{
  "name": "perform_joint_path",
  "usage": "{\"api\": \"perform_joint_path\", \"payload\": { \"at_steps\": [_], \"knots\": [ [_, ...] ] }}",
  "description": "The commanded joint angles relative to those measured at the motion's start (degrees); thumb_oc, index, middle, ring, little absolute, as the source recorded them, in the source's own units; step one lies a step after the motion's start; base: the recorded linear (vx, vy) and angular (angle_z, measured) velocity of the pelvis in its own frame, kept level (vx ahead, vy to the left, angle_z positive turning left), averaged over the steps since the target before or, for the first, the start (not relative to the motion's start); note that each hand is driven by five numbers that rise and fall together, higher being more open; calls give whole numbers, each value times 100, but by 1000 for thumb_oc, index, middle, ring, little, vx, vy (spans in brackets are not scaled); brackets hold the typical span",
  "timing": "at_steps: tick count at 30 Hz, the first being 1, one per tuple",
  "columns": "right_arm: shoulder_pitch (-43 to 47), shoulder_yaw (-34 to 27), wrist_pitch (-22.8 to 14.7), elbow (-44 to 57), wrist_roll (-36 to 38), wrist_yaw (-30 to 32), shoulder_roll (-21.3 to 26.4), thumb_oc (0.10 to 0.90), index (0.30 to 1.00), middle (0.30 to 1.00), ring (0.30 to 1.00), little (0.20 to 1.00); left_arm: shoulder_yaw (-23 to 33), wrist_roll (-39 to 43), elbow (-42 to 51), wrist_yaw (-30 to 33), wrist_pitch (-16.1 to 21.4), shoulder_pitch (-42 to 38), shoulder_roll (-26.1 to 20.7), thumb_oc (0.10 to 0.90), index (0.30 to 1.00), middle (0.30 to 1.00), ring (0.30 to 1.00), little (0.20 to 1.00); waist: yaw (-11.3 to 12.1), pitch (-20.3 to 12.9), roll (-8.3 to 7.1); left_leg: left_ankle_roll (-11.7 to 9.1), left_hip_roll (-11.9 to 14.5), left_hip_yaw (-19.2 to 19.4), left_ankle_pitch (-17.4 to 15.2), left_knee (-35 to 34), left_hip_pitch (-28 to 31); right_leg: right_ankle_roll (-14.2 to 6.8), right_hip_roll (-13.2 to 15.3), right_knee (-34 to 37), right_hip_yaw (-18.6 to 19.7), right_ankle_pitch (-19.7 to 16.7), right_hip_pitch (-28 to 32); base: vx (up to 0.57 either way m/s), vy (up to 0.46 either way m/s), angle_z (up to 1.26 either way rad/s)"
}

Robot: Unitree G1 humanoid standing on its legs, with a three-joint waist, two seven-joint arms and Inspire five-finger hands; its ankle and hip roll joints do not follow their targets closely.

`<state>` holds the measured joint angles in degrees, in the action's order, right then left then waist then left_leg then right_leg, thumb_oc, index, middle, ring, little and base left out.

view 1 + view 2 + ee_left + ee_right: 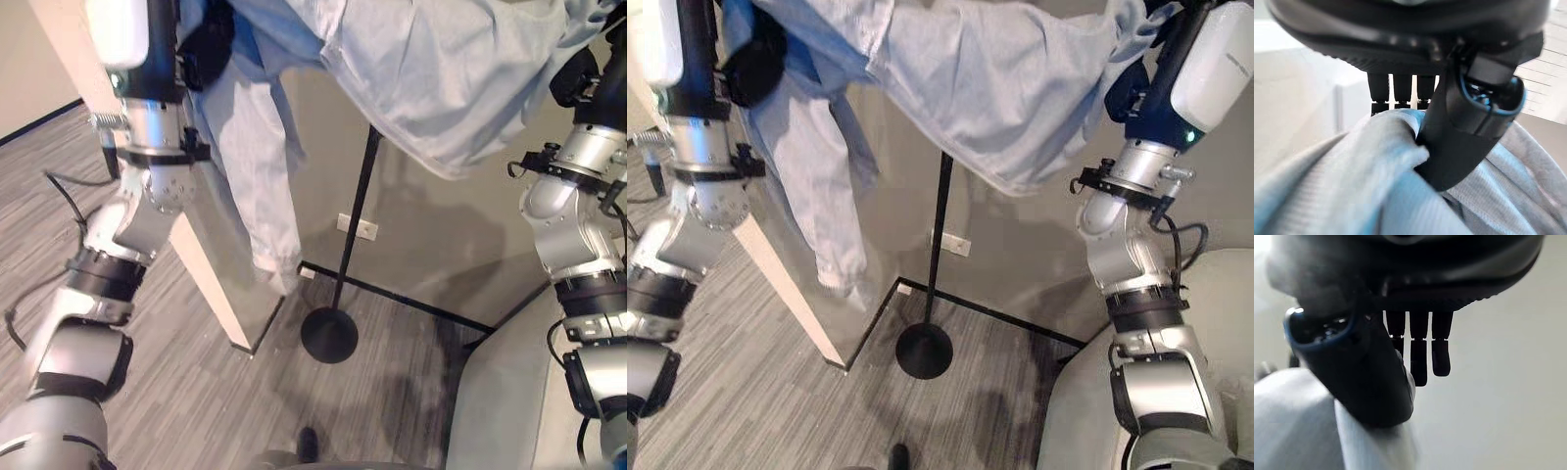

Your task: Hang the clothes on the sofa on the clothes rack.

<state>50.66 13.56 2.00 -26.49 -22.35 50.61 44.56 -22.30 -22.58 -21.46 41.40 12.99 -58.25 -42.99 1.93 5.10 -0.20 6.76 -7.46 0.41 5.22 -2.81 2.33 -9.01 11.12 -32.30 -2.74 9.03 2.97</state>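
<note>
Both hands hold a pale blue shirt (989, 88) raised above the black clothes rack (933, 264). The left hand (1469, 122) pinches its cloth. The right hand (1376, 377) seems to clamp cloth under its thumb, though that view is dim.

**Room surroundings: floor, walls, outlet, dark object**

A grey wood-grain floor (196, 392) covers the lower left and centre of the frame, its planks running diagonally. A beige wall (431, 235) fills the centre behind, with a black skirting strip (411, 299) along its foot. A white wall outlet (359, 227) sits low on that wall, near the middle of the frame. At the left a projecting wall corner (211, 284) comes down to the floor, its edge light tan and its side face grey. A small dark object (308, 443) lies on the floor at the bottom centre; what it is cannot be told.
</note>
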Motion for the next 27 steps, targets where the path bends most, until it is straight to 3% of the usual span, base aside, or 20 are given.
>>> {"api": "perform_joint_path", "payload": {
  "at_steps": [1, 3, 4, 5, 6, 10, 13, 14, 19, 20, 27],
  "knots": [
    [621, 54, 104, -450, 345, 259, 794, 400, 300, 300, 300, 300, 701, 566, -427, 430, -216, -123, -416, 400, 300, 300, 300, 300, 92, -545, 141, -410, 372, -45, -306, -219, 138, 96, 10, 436, -435, -1237, -387, 120, 19, 11],
    [776, 182, 114, -582, 396, 210, 849, 400, 300, 300, 300, 300, 597, 667, -662, 366, -209, -263, -439, 400, 300, 300, 300, 300, 16, -547, 178, -457, 420, -105, -383, -219, 194, 190, -72, 733, -564, -1009, -562, 148, -71, 11],
    [895, 331, 97, -755, 413, 247, 1113, 400, 300, 300, 300, 300, 515, 663, -739, 389, -226, -321, -515, 400, 300, 300, 300, 300, -50, -501, 91, -493, 403, -144, -430, -217, 252, 189, -247, 1486, -586, -829, -609, 116, -108, 4],
    [945, 369, 77, -796, 429, 258, 1126, 400, 300, 300, 300, 300, 525, 662, -742, 393, -229, -332, -508, 400, 300, 300, 300, 300, -62, -487, 127, -501, 432, -158, -394, -219, 240, 210, -283, 1622, -626, -924, -551, 176, -179, 16],
    [883, 436, 53, -1011, 494, 163, 1138, 400, 300, 300, 300, 300, 481, 850, -1047, 294, -193, -306, -497, 400, 300, 300, 300, 300, -118, -464, 59, -511, 422, -256, -456, -208, 323, 164, -446, 2254, -386, -874, -354, 102, -129, 32],
    [543, 429, -11, -960, 586, -77, 937, 400, 300, 300, 300, 300, 574, 1051, -1161, 67, -158, 79, -411, 400, 300, 300, 300, 300, -33, -595, -62, -573, 473, -226, -525, -211, 332, 181, -561, 3104, -253, -1021, -33, 115, -131, 23],
    [34, 186, -67, -841, 595, -142, 801, 400, 300, 300, 300, 300, 705, 985, -1010, -28, -117, 470, -249, 400, 300, 300, 300, 300, -16, -634, -95, -589, 496, -302, -544, -209, 318, 212, -603, 3316, -263, -1073, 90, 91, -85, -1],
    [-573, -94, -98, -621, 530, -203, 684, 400, 300, 300, 300, 300, 906, 982, -759, -114, -77, 963, -70, 400, 300, 300, 300, 300, -3, -665, -123, -603, 526, -345, -568, -215, 329, 237, -638, 3490, -319, -1095, 191, 46, -84, 10],
    [-1757, -764, -47, 60, 158, -281, 442, 400, 300, 300, 300, 300, 1352, 978, -281, -206, 24, 1891, 283, 400, 300, 300, 300, 300, -2, -687, -176, -643, 563, -430, -550, -219, 317, 283, -687, 3687, -404, -1143, 298, 58, -74, 6],
    [-2176, -924, -43, 223, 28, -300, 308, 400, 300, 300, 300, 300, 1514, 1098, -99, -201, 103, 2251, 528, 400, 300, 300, 300, 300, -13, -684, -196, -663, 592, -476, -608, -219, 320, 304, -723, 3716, -392, -1074, 328, 72, -60, 1],
    [-3144, -790, -51, 4, -52, -377, -524, 400, 300, 300, 300, 300, 1614, 1491, 364, -195, 279, 2994, 1279, 400, 300, 300, 300, 300, -32, -609, -232, -691, 624, -521, -553, -219, 250, 362, -755, 3730, -410, -1082, 288, 16, -47, 5]
  ]
}}
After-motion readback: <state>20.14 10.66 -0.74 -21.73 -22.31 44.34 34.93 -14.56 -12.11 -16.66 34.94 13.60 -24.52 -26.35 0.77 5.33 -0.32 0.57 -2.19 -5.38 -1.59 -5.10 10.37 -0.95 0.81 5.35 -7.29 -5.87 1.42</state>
